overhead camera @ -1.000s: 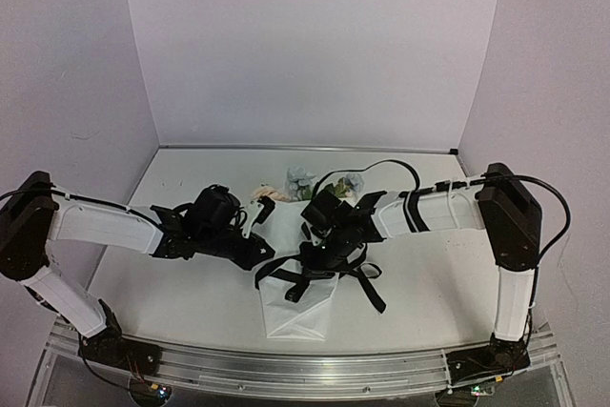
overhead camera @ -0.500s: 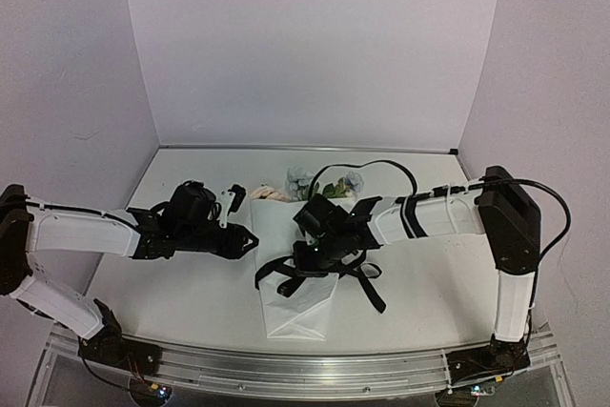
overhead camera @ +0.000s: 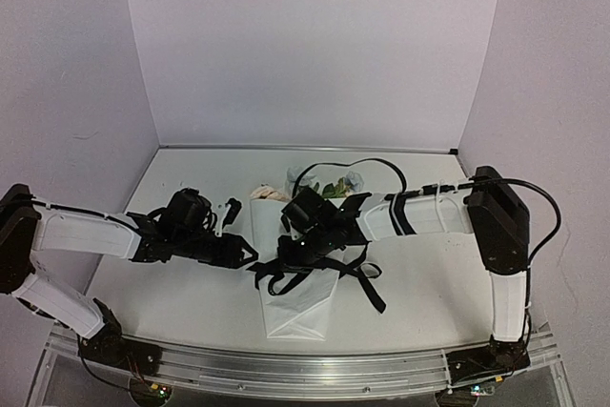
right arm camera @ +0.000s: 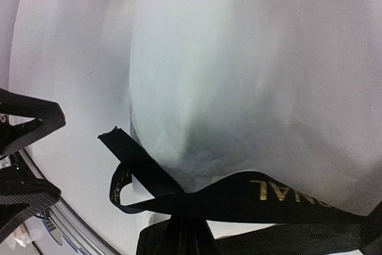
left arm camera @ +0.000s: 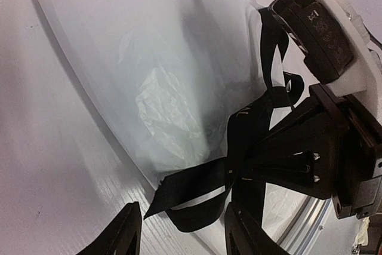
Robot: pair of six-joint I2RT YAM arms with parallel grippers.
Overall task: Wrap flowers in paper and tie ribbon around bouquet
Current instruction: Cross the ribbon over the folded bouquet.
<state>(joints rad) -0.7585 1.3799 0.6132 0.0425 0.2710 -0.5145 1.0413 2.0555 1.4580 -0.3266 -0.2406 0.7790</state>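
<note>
The bouquet (overhead camera: 297, 307) lies in the middle of the table as a white paper cone (left arm camera: 149, 58), narrow end toward me. Its flowers (overhead camera: 299, 178) show at the far, wide end, partly behind my right arm. The black ribbon (overhead camera: 368, 285) with gold lettering crosses the cone's waist in loops. My right gripper (overhead camera: 289, 253) hangs over the cone, shut on a bunched part of the ribbon (right arm camera: 268, 198). My left gripper (left arm camera: 182, 237) is open at the cone's left edge. A short ribbon loop and tail (left arm camera: 197, 201) lie just ahead of its fingertips (left arm camera: 122, 237), apart from both.
A black cable (overhead camera: 353, 165) arcs over the right arm behind the blooms. White walls close the table at the back and sides. A metal rail (overhead camera: 305, 374) runs along the near edge.
My left gripper has opened, letting go of the ribbon end, and sits slightly left of where it was. The right gripper has shifted left over the cone, carrying the ribbon with it.
</note>
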